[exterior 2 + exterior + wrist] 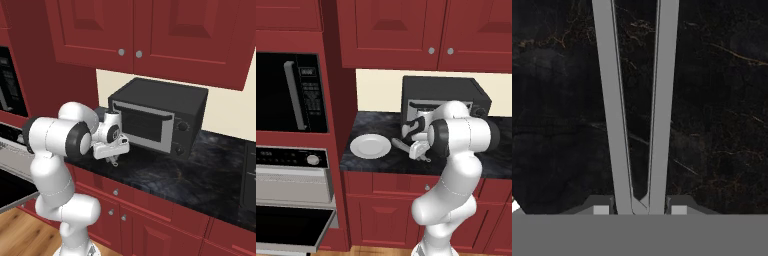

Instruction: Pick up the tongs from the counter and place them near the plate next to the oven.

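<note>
The grey tongs (637,110) run away from the hand across the black speckled counter (722,100), their two arms meeting near the bottom of the hand view. My gripper (640,209) is shut on the tongs close to the joined end, one fingertip (601,209) pressed against each side. In the left base view the gripper (421,155) points down over the counter (356,162), with the tongs (400,145) sticking out leftward toward the white plate (370,146). The oven (286,157), with its silver strip and knob, sits left of the plate. From the right base view the gripper (114,159) hangs just over the counter edge.
A black countertop box with a silver-framed door (441,95) stands right behind the hand. The oven's lower door (291,225) hangs open. A black microwave (286,92) sits above the oven. Red cabinets (391,30) overhang the counter. A cooktop edge (248,175) lies far right.
</note>
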Controlling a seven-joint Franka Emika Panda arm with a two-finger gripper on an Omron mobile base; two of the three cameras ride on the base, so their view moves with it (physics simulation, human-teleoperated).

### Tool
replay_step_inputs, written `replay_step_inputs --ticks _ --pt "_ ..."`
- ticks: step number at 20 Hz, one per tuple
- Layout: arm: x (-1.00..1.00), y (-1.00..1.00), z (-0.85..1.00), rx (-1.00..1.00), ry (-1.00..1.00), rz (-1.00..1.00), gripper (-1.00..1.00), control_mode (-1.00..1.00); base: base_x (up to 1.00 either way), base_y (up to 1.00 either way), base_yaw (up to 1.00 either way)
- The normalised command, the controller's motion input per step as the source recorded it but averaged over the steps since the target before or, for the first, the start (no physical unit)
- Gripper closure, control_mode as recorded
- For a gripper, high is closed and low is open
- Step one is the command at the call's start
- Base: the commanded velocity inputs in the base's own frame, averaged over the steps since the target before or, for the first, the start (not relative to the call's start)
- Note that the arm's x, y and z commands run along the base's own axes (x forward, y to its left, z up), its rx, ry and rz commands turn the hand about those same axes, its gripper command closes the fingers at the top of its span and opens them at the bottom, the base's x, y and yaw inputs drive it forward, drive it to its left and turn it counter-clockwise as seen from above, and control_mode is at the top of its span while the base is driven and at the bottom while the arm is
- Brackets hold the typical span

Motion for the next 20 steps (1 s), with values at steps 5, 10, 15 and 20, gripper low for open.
replay_step_inputs --ticks 5,10,15,20 --pt "0.09 -0.13 0.0 0.0 0.03 -0.02 1.0 -1.0 0.0 0.0 0.0" --pt "0.15 -0.12 -0.04 0.0 0.04 -0.05 1.0 -1.0 0.0 0.0 0.0" --pt "0.05 0.0 0.0 0.0 0.0 0.0 1.0 -1.0 0.0 0.0 0.0" --pt "0.01 0.04 0.0 0.0 0.0 0.0 -1.0 -1.0 0.0 0.0 0.0"
